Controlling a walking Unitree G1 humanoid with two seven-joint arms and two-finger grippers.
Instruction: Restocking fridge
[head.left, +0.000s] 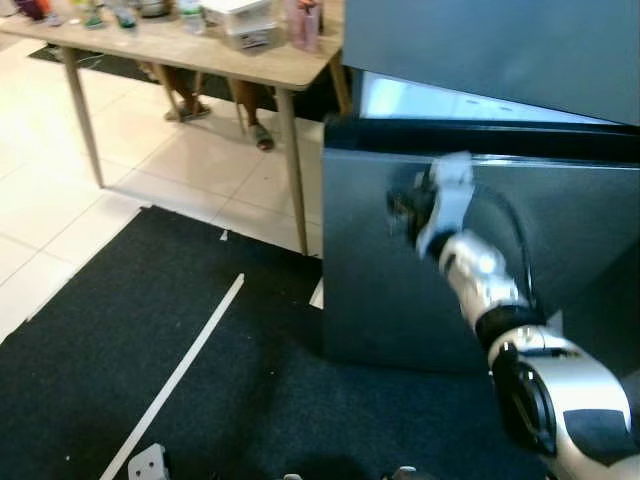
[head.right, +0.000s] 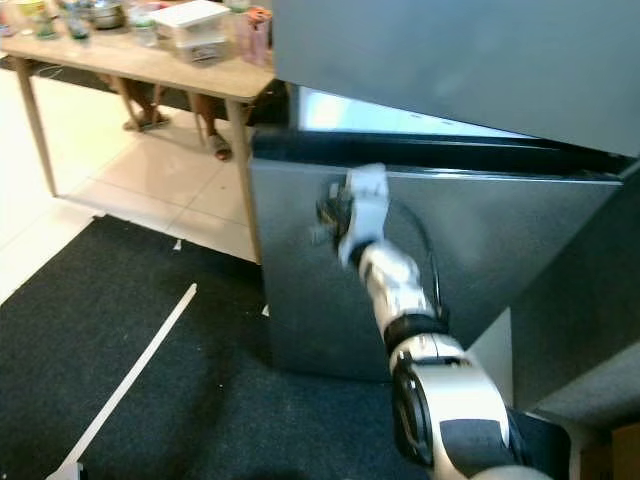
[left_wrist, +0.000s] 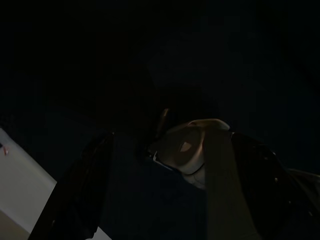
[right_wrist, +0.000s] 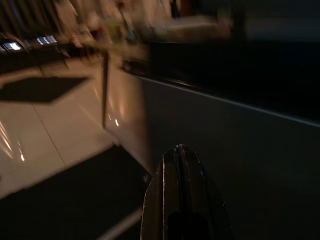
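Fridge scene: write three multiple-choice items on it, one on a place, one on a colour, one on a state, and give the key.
1. The wooden table stands:
A. to the left of the fridge
B. on top of it
C. inside it

2. The mat on the floor is:
A. red
B. black
C. green

3. The right end effector is:
A. spread wide open
B. shut
C. clamped on a bottle

Key:
1 A, as the table's corner sits just left of the fridge in the eye views.
2 B, as the mat is black with a white strip across it.
3 B, as the right wrist view shows its black tips pressed together.
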